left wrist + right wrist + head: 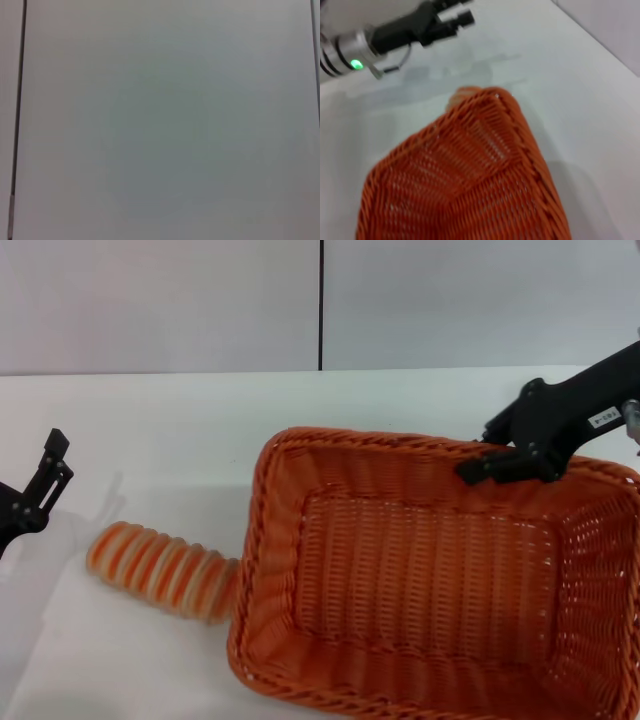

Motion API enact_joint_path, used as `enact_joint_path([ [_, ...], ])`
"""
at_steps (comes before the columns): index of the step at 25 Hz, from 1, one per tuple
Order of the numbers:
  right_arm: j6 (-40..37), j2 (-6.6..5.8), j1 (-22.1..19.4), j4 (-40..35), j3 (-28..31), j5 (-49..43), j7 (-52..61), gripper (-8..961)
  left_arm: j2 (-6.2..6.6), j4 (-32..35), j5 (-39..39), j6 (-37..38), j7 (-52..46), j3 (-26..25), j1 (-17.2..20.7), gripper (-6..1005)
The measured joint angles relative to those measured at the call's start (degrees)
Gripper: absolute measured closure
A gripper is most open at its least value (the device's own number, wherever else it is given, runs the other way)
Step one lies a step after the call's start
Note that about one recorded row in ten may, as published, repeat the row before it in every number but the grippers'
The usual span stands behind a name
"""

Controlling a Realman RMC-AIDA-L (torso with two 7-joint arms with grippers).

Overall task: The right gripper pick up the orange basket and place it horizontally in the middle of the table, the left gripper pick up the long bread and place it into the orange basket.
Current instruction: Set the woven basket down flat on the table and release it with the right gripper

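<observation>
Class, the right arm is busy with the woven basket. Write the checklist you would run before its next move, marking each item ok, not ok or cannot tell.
1. Right tool shut on far rim of the large orange woven wicker basket: ok.
2. Basket flat on the plain white table: cannot tell.
3. Basket clear of the striped cream-and-orange long bread: not ok, touching.
4. Left tool away from basket: ok.
5. Basket empty: ok.
</observation>
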Motion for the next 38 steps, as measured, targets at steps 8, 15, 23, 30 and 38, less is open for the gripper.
enact_joint_path([
  [8,-1.63,-0.09,-0.07,0.08,0.50,-4.39,-0.37,799,0.00,-0.07,0.06,0.00,-0.10,0.00,0.06,175],
  [15,-5.61,-0.15,-0.23,0.23,0.13,-7.66,-3.46,799,0.00,-0.14,0.34,0.41,-0.26,0.05,-0.08,175],
  [23,-7.78,-0.13,-0.02,0.23,0.05,-9.40,-9.67,799,-0.09,-0.14,0.33,1.00,-0.38,0.33,0.46,175],
  [30,-11.91,1.23,-0.58,0.44,-0.38,-9.39,-15.41,799,-0.20,-0.21,0.09,1.11,-0.42,0.45,0.73,175],
  [38,-16.30,2.58,-1.09,0.72,-2.36,-9.67,-19.52,798,-0.37,-0.35,0.27,1.24,-0.44,0.53,0.87,175],
])
